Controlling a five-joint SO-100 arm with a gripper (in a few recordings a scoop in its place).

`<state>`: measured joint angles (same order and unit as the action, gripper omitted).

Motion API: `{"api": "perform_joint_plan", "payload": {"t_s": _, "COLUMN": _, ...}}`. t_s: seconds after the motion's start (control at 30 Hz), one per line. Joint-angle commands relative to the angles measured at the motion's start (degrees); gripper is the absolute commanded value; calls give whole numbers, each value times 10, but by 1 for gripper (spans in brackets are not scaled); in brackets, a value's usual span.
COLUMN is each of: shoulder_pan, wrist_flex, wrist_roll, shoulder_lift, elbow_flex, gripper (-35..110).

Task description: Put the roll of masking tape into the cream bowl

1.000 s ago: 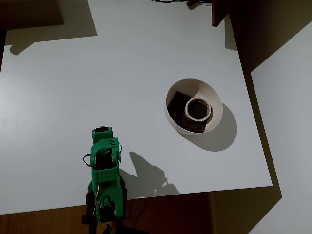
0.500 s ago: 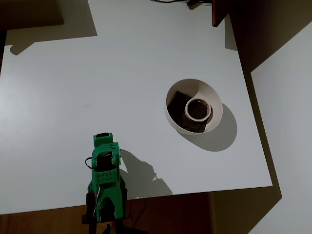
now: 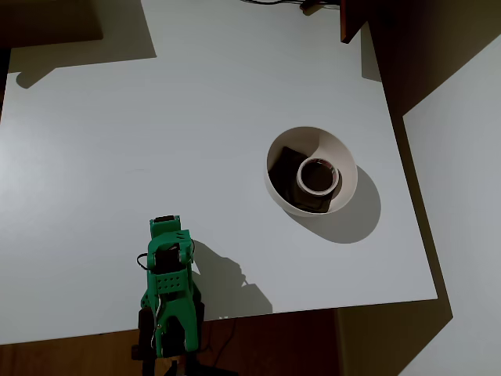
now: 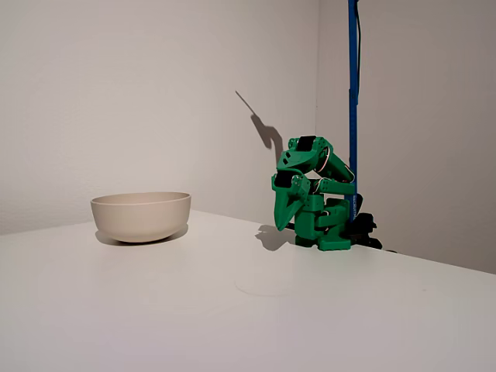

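Note:
The roll of masking tape [image 3: 301,180] lies flat inside the cream bowl [image 3: 345,153], resting on dark brown square pieces [image 3: 286,161]. The bowl stands on the right half of the white table. In the fixed view the bowl [image 4: 141,216] is at the left, and its wall hides what is inside. My green gripper [image 3: 165,233] is folded back at the table's near edge, far from the bowl. In the fixed view the gripper [image 4: 285,223] points down at the table with its fingers together and nothing between them.
A blue pole [image 4: 353,93] rises behind the arm's base. A dark reddish-brown block [image 3: 352,19] juts in at the table's far right corner. The table's right edge [image 3: 407,204] runs close to the bowl.
The arm has drawn back a little toward the table's near edge and settled into its folded pose. The tape and bowl have not moved.

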<state>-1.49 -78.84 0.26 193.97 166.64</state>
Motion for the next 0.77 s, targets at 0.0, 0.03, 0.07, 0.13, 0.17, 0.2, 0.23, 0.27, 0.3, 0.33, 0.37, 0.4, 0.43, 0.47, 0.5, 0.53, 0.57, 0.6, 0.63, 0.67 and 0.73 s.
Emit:
{"api": "perform_joint_plan", "payload": {"t_s": 0.0, "shoulder_pan": -6, "wrist_flex": -6, "wrist_roll": 3, "shoulder_lift": 4, "elbow_flex": 2, "gripper": -1}}
{"api": "perform_joint_plan", "payload": {"t_s": 0.03, "shoulder_pan": -6, "wrist_flex": -6, "wrist_roll": 3, "shoulder_lift": 4, "elbow_flex": 2, "gripper": -2}}
{"api": "perform_joint_plan", "payload": {"t_s": 0.07, "shoulder_pan": -6, "wrist_flex": -6, "wrist_roll": 3, "shoulder_lift": 4, "elbow_flex": 2, "gripper": -3}}
{"api": "perform_joint_plan", "payload": {"t_s": 0.13, "shoulder_pan": -6, "wrist_flex": -6, "wrist_roll": 3, "shoulder_lift": 4, "elbow_flex": 2, "gripper": -4}}
{"api": "perform_joint_plan", "payload": {"t_s": 0.17, "shoulder_pan": -6, "wrist_flex": -6, "wrist_roll": 3, "shoulder_lift": 4, "elbow_flex": 2, "gripper": -4}}
{"api": "perform_joint_plan", "payload": {"t_s": 0.2, "shoulder_pan": -6, "wrist_flex": -6, "wrist_roll": 3, "shoulder_lift": 4, "elbow_flex": 2, "gripper": -5}}
{"api": "perform_joint_plan", "payload": {"t_s": 0.23, "shoulder_pan": -6, "wrist_flex": -6, "wrist_roll": 3, "shoulder_lift": 4, "elbow_flex": 2, "gripper": -5}}
{"api": "perform_joint_plan", "payload": {"t_s": 0.27, "shoulder_pan": -6, "wrist_flex": -6, "wrist_roll": 3, "shoulder_lift": 4, "elbow_flex": 2, "gripper": -6}}
{"api": "perform_joint_plan", "payload": {"t_s": 0.3, "shoulder_pan": -6, "wrist_flex": -6, "wrist_roll": 3, "shoulder_lift": 4, "elbow_flex": 2, "gripper": -6}}
{"api": "perform_joint_plan", "payload": {"t_s": 0.33, "shoulder_pan": -6, "wrist_flex": -6, "wrist_roll": 3, "shoulder_lift": 4, "elbow_flex": 2, "gripper": -6}}
{"api": "perform_joint_plan", "payload": {"t_s": 0.37, "shoulder_pan": -6, "wrist_flex": -6, "wrist_roll": 3, "shoulder_lift": 4, "elbow_flex": 2, "gripper": -6}}
{"api": "perform_joint_plan", "payload": {"t_s": 0.4, "shoulder_pan": -6, "wrist_flex": -6, "wrist_roll": 3, "shoulder_lift": 4, "elbow_flex": 2, "gripper": -7}}
{"api": "perform_joint_plan", "payload": {"t_s": 0.43, "shoulder_pan": -6, "wrist_flex": -6, "wrist_roll": 3, "shoulder_lift": 4, "elbow_flex": 2, "gripper": -7}}
{"api": "perform_joint_plan", "payload": {"t_s": 0.47, "shoulder_pan": -6, "wrist_flex": -6, "wrist_roll": 3, "shoulder_lift": 4, "elbow_flex": 2, "gripper": -7}}
{"api": "perform_joint_plan", "payload": {"t_s": 0.5, "shoulder_pan": -6, "wrist_flex": -6, "wrist_roll": 3, "shoulder_lift": 4, "elbow_flex": 2, "gripper": -7}}
{"api": "perform_joint_plan", "payload": {"t_s": 0.53, "shoulder_pan": -6, "wrist_flex": -6, "wrist_roll": 3, "shoulder_lift": 4, "elbow_flex": 2, "gripper": -8}}
{"api": "perform_joint_plan", "payload": {"t_s": 0.57, "shoulder_pan": -6, "wrist_flex": -6, "wrist_roll": 3, "shoulder_lift": 4, "elbow_flex": 2, "gripper": -8}}
{"api": "perform_joint_plan", "payload": {"t_s": 0.6, "shoulder_pan": -6, "wrist_flex": -6, "wrist_roll": 3, "shoulder_lift": 4, "elbow_flex": 2, "gripper": -8}}
{"api": "perform_joint_plan", "payload": {"t_s": 0.63, "shoulder_pan": -6, "wrist_flex": -6, "wrist_roll": 3, "shoulder_lift": 4, "elbow_flex": 2, "gripper": -8}}
{"api": "perform_joint_plan", "payload": {"t_s": 0.67, "shoulder_pan": -6, "wrist_flex": -6, "wrist_roll": 3, "shoulder_lift": 4, "elbow_flex": 2, "gripper": -8}}
{"api": "perform_joint_plan", "payload": {"t_s": 0.73, "shoulder_pan": -6, "wrist_flex": -6, "wrist_roll": 3, "shoulder_lift": 4, "elbow_flex": 2, "gripper": -8}}
